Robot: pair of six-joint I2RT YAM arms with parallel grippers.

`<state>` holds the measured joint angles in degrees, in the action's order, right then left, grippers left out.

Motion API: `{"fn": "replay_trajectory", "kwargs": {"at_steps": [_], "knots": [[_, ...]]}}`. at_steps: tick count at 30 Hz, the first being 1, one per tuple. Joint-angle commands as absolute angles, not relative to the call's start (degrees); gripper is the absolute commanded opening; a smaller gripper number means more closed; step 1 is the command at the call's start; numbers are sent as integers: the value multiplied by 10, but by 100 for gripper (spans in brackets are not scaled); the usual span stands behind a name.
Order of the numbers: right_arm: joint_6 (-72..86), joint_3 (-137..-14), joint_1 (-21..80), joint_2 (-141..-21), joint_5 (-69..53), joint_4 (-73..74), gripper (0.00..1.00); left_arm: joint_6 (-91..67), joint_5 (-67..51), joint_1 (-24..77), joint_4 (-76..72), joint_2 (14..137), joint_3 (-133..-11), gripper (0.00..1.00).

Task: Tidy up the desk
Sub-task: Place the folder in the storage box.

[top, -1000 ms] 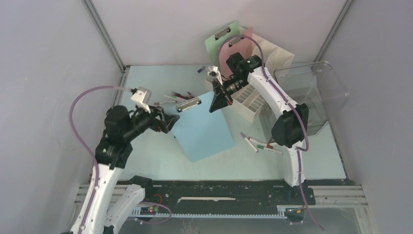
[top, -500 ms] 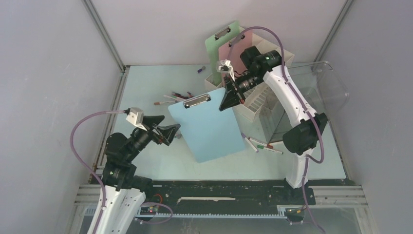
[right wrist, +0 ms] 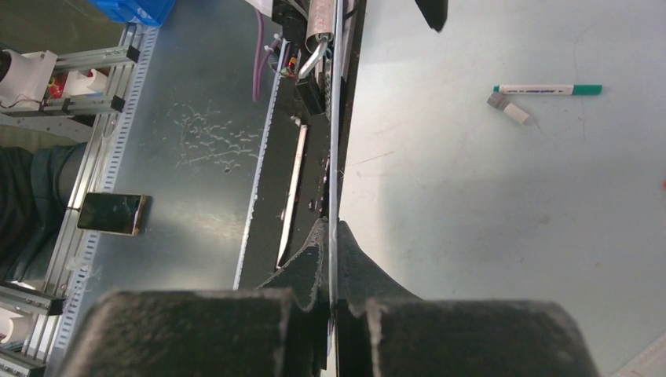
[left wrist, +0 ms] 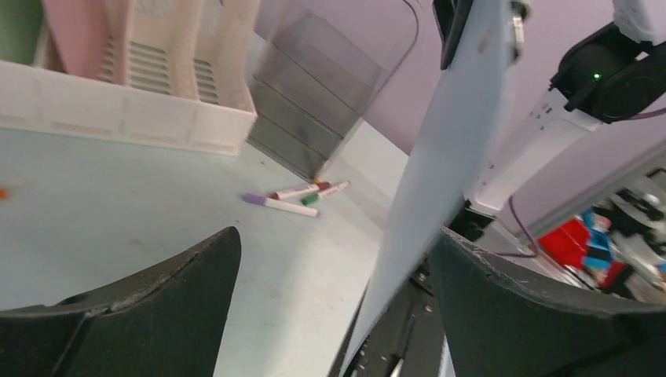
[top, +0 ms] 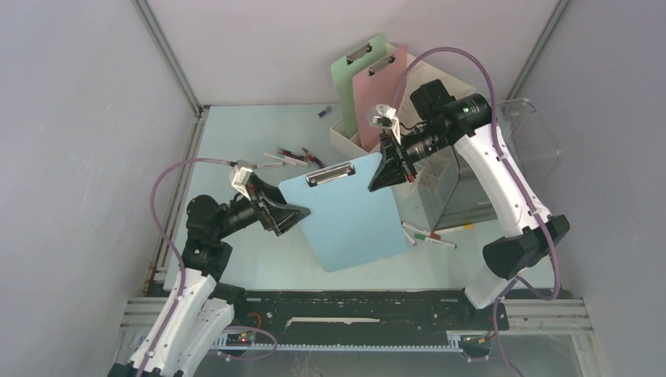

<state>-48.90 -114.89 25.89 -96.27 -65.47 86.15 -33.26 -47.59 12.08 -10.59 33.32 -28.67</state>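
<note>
The desk [top: 236,137] is a pale mint-blue tabletop. My right gripper [top: 385,174] is shut on the top right corner of a blue clipboard [top: 349,212] and holds it tilted above the desk. In the right wrist view the board's thin edge [right wrist: 336,118] runs straight out from between the closed jaws of that gripper [right wrist: 334,236]. My left gripper [top: 292,214] is open at the board's left edge. In the left wrist view the board [left wrist: 448,157] stands between the spread fingers of the left gripper [left wrist: 334,236], close to the right one.
A green clipboard [top: 349,75] and a pink clipboard [top: 382,86] stand in a white file organizer [top: 343,135] at the back. A clear bin [top: 534,133] is on the right. Markers lie at the back left [top: 290,157] and under the board's right side [top: 428,233].
The right arm has carried the blue clipboard to the right and nearer. The left arm drew back, then moved right until its open fingers reached the board's left edge.
</note>
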Motion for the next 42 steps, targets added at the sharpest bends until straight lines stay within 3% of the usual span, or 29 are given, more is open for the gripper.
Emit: {"fn": "replay_trajectory", "kwargs": {"at_steps": [1,4,9,16,22,24,28,31,42], "knots": [[-483,-1129,256,-932,-674,842,0,-383,-556,138,-178,378,-302,94],[-489,-1121,255,-928,-676,842,0,-360,-552,178,-176,398,-312,89],[-496,-1110,247,-923,-676,842,0,-278,-538,233,-118,430,-343,64],[-503,-1097,231,-917,-679,842,0,-217,-547,246,-76,453,-366,1],[-495,-1081,230,-909,-675,826,3,-214,-536,247,-80,446,-372,0],[-488,-1074,231,-905,-671,815,16,-221,-526,247,-93,434,-371,0],[-477,-1067,230,-900,-665,804,52,-236,-505,247,-115,413,-371,0],[-460,-1066,227,-889,-648,791,69,-235,-481,246,-110,401,-371,0],[-414,-1026,118,-777,-640,731,90,-216,-397,226,-95,414,-422,0]]}}
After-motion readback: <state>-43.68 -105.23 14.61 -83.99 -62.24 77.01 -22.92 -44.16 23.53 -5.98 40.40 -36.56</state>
